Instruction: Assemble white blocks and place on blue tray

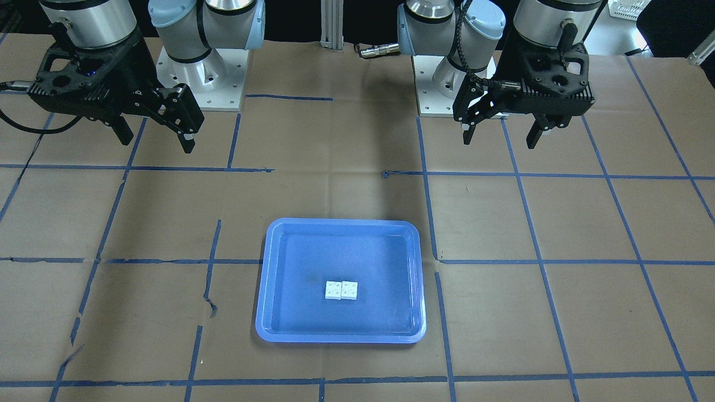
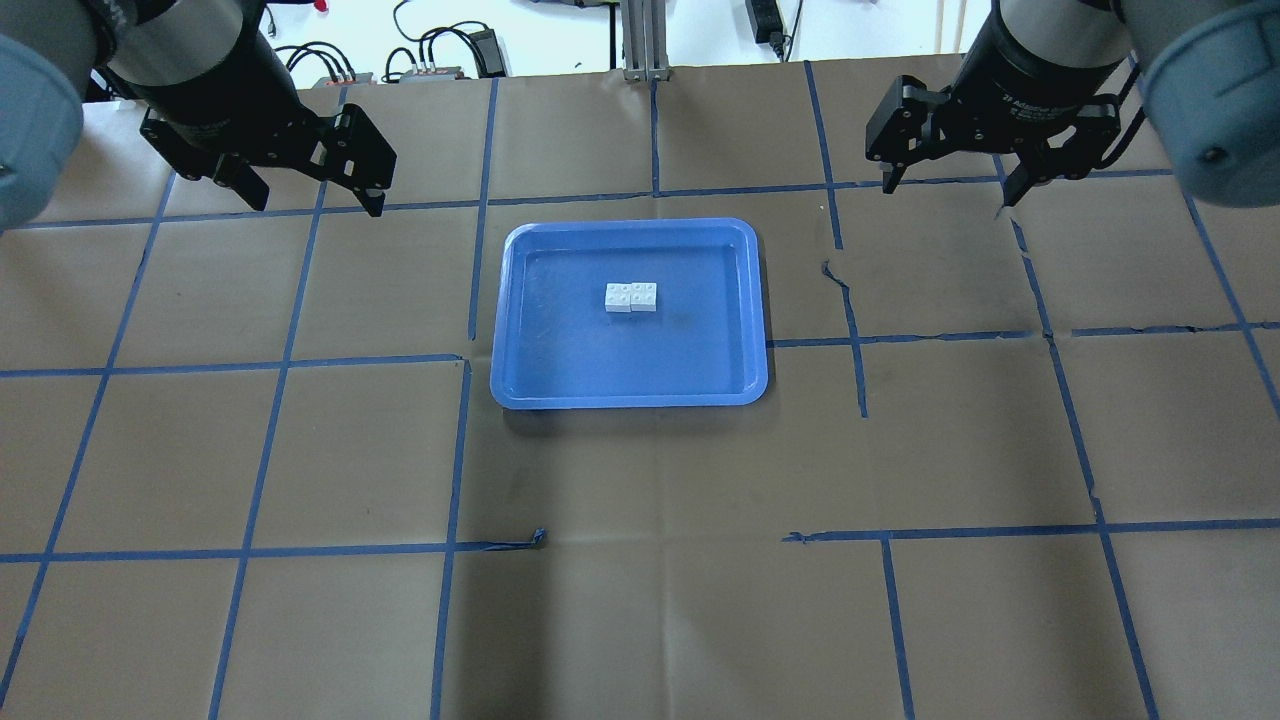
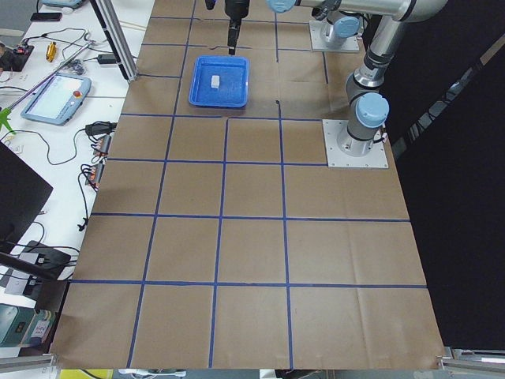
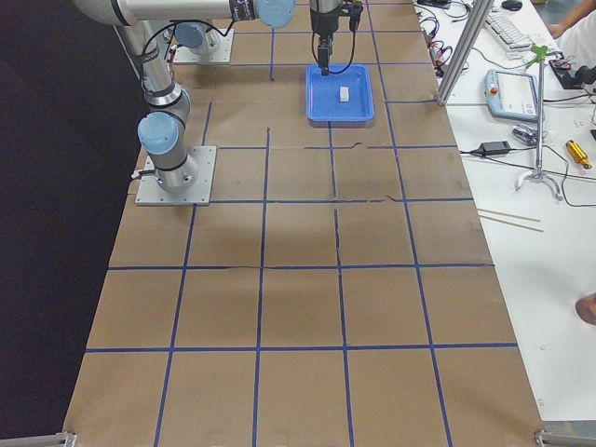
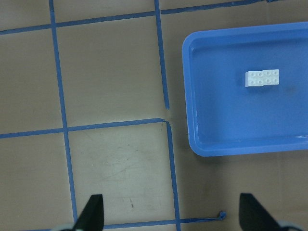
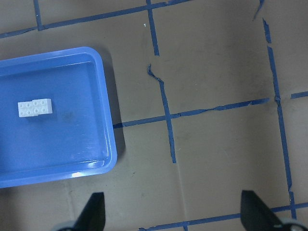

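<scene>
Two white blocks [image 1: 341, 290] sit joined side by side, studs up, inside the blue tray [image 1: 341, 223], slightly off its centre. The blocks [image 2: 631, 297] and tray [image 2: 630, 226] also show in the overhead view. My left gripper [image 2: 315, 200] is open and empty, raised above the table to the tray's left. My right gripper [image 2: 950, 190] is open and empty, raised to the tray's right. The left wrist view shows the blocks [image 5: 262, 78] in the tray [image 5: 190, 96] and the open left gripper [image 5: 173, 214]. The right wrist view shows the blocks [image 6: 34, 109] and the open right gripper [image 6: 173, 214].
The table is covered in brown paper with a blue tape grid [image 2: 460, 450], torn in places. The arm bases [image 1: 201, 84] stand at the robot's side. A side bench with a teach pendant [image 3: 55, 95] and cables runs along the far edge.
</scene>
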Controlling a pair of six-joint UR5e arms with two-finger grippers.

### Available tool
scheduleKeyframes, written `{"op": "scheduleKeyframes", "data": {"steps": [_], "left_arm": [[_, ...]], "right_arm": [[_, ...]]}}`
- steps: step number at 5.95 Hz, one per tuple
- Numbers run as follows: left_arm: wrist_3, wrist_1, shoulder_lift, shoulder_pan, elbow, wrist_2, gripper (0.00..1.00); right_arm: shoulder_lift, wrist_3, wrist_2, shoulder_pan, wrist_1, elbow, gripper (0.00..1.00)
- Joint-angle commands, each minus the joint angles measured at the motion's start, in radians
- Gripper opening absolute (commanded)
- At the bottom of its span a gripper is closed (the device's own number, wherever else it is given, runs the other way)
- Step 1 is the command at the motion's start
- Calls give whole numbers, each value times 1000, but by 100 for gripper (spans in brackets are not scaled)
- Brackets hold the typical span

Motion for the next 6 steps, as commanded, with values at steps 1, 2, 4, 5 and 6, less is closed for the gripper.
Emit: {"op": "scheduleKeyframes", "data": {"steps": [1,2,4,5,6], "left_arm": [[1,0,0,0,0,0,99],[0,0,0,0,0,0,99],[1,0,0,0,0,0,99],[1,0,0,0,0,0,99],[1,0,0,0,0,0,99]], "right_arm": [[20,0,-4,9,11,-30,100],[33,-2,-2,9,35,-52,100],[34,0,-4,6,37,-49,100],[34,0,-4,6,37,-46,100],[34,0,-4,6,38,-43,100]]}}
